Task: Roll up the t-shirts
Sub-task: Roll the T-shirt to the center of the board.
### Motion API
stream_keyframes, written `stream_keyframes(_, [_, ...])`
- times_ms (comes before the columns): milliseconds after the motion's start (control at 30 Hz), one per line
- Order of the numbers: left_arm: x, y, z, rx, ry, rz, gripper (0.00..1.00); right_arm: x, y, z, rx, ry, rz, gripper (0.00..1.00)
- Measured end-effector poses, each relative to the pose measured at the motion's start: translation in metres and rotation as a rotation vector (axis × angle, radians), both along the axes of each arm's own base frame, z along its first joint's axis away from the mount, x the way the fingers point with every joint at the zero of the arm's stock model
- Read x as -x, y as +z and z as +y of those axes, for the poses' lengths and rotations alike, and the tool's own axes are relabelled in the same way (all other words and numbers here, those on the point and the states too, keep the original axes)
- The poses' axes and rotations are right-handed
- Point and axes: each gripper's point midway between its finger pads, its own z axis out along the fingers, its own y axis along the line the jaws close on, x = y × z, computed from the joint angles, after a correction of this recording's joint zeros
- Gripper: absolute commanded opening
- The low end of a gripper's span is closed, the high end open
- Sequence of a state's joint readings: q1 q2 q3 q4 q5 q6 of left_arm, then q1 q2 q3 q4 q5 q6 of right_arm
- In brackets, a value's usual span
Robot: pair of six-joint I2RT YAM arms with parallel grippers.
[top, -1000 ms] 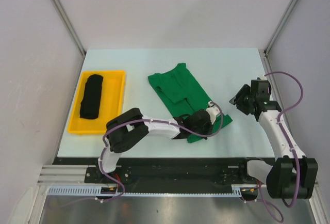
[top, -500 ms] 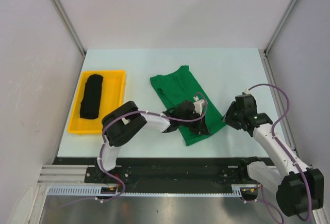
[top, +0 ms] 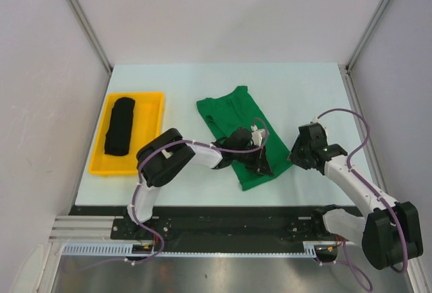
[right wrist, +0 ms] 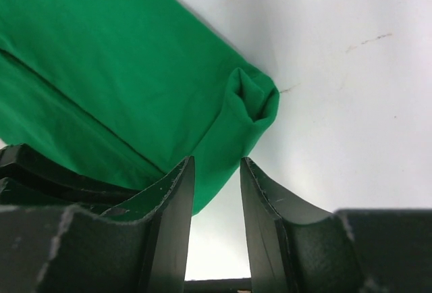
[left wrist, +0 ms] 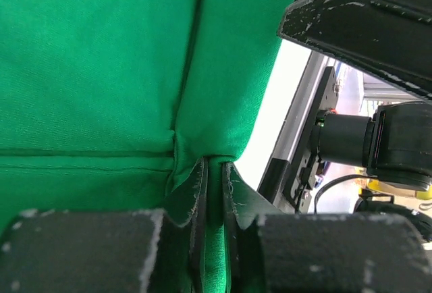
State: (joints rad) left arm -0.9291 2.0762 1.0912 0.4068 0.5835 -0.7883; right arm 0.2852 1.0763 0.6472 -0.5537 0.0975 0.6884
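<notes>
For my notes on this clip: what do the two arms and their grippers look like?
Both the left arm and right arm have white links joined by chunky black joint housings. A thin purple cable loops along each one. The left gripper and right gripper are black, with two flat, tapering fingers whose edges are scuffed pale grey.

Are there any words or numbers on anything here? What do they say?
No words, numbers or signs can be read anywhere.
Green shirt: plain, no print.
Black shirt: plain, no print.
Yellow tray: plain, no label.
Left arm and right arm: no label shows.
</notes>
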Motion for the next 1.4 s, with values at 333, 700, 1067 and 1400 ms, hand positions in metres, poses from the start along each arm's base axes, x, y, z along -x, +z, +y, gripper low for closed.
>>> stream_keyframes(333, [-0.003,-0.002,0.000,-0.014,-0.009,0.026,0.15,-0.011,-0.016,-0.020,0.015,-0.075,0.042,0.33])
stream_keyframes(700, [-0.005,-0.002,0.002,-0.019,-0.006,0.023,0.26,-0.014,-0.039,-0.028,-0.022,-0.117,0.131,0.11])
stream_keyframes(1067, [-0.007,-0.003,0.003,-0.025,-0.018,-0.019,0.33,-0.016,-0.041,-0.028,-0.039,-0.168,0.216,0.00])
stream_keyframes(1400, [-0.009,0.001,0.013,-0.043,-0.013,-0.065,0.40,-0.016,-0.038,-0.032,0.027,-0.243,0.316,0.00])
